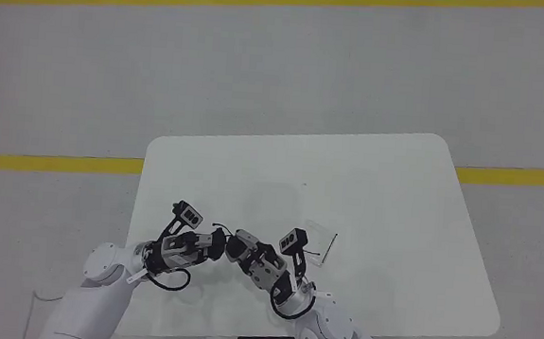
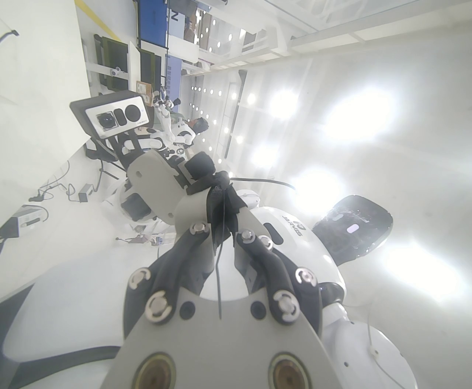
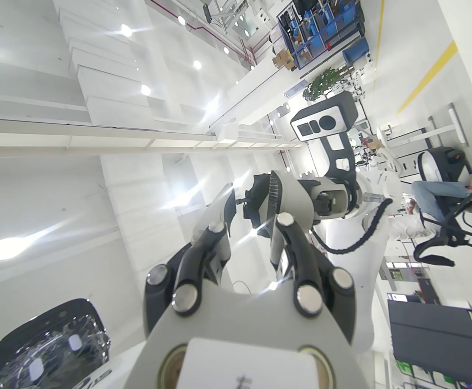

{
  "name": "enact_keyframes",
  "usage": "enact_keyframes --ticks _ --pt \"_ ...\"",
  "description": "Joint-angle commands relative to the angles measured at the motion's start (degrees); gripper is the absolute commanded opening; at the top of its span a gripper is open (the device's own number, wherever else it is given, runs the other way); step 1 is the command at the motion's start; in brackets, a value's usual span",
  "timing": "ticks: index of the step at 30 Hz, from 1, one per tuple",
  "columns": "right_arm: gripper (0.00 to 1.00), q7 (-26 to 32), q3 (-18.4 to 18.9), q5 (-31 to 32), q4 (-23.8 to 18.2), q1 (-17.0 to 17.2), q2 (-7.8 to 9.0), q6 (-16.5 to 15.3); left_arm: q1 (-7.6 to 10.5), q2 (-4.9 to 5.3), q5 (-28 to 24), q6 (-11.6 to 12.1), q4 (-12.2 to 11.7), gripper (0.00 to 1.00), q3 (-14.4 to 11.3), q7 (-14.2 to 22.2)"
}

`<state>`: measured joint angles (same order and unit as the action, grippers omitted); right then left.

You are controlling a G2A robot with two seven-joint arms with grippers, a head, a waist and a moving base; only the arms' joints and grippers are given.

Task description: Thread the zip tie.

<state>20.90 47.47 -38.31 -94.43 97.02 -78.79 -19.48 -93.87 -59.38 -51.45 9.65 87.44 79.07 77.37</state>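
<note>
Between the pads of the left gripper (image 2: pixel 221 206) sits the zip tie (image 2: pixel 219 280). The jaws are closed narrow on it and pinch the black strap at their tips. From the pinch the thin strap runs back between the two fingers toward the palm, and its free end lies over the edge of the gripper's base. A second dark strand leaves the pinch forward and to one side; whether that is the tie's other end cannot be settled. Judgement: the strap is gripped close to its working end so that the end is stiff and aimed, with the slack lying clear behind the jaws.

Directly ahead of those jaws, touching or very nearly so, stands the right gripper (image 3: pixel 252 215), tip to tip with the left. It is part open, with nothing held between its fingers. Judgement: the two stand nose to nose because threading needs head and tail presented to each other on one line. The step in hand appears to be that alignment or feed. No closed loop is visible.

Below both grippers lies the white table (image 1: pixel 393 197), and they are held over its near part. To the right of the right gripper a flat pale packet (image 1: pixel 317 237) with a dark strip lies on the table, apart from both sets of jaws.
</note>
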Motion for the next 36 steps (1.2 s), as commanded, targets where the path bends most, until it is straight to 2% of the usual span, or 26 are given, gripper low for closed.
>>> enact_keyframes --ticks 1,8,12,13,14,36 --pt "0.19 -0.07 -0.06 -0.27 0.04 -0.07 -0.03 0.00 0.00 0.00 0.00 0.00 0.00 0.00 0.00 0.00" --pt "0.15 -0.52 -0.06 -0.10 -0.12 -0.13 -0.17 0.00 0.00 0.00 0.00 0.00 0.00 0.00 0.00 0.00" --pt "0.07 -0.74 0.14 0.27 -0.23 0.05 -0.22 0.00 0.00 0.00 0.00 0.00 0.00 0.00 0.00 0.00" --pt "0.01 -0.75 0.20 0.33 -0.27 0.11 -0.22 0.00 0.00 0.00 0.00 0.00 0.00 0.00 0.00 0.00" --pt "0.00 -0.75 0.27 0.38 -0.28 0.18 -0.22 0.00 0.00 0.00 0.00 0.00 0.00 0.00 0.00 0.00" --pt "0.00 -1.77 1.37 1.62 -0.49 1.54 0.25 0.00 0.00 0.00 0.00 0.00 0.00 0.00 0.00 0.00"
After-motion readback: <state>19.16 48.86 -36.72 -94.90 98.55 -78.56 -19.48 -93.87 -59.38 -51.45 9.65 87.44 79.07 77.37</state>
